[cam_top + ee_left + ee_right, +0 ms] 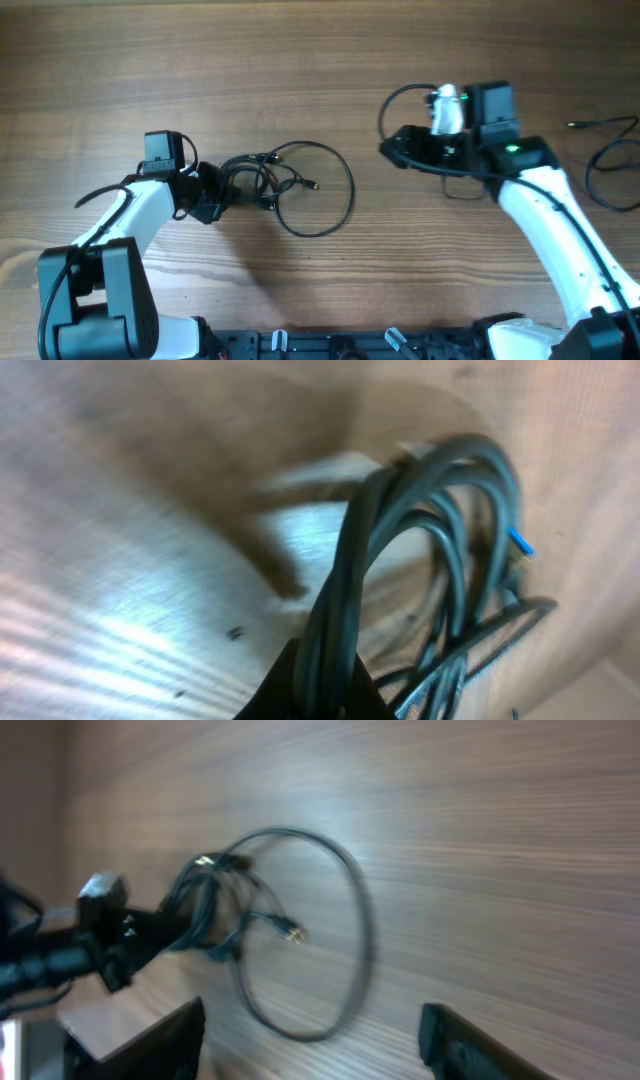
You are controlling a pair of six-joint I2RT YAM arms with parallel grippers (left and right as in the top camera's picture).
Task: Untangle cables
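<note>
Cables (252, 178), overhead: knotted clump just 9 o'clock of table (300, 60) centre, one wide loop thrown out to its 3 o'clock, small plug (314, 185) inside that loop. Left gripper (212, 195) at the clump's 9 o'clock end, clamped on it. Right gripper (392, 148) well apart at 2 o'clock, holding nothing. Loose cord (600, 123) at the far 3 o'clock edge (possibly one strand already freed; cannot confirm). Judged early: clump not yet opened, most of the work left.

Left wrist: several dark strands twisted together, pinched between fingers (300, 695) at 6 o'clock, fanning into loops toward 3 o'clock; blue-tipped plug (520, 542) among them. Blurred.

Right wrist: fingers (150, 1045) wide apart at 6 o'clock, cable on the wood between. Clump at 9 o'clock, big loop at centre. Thin, limp, glossy black cord throughout.
</note>
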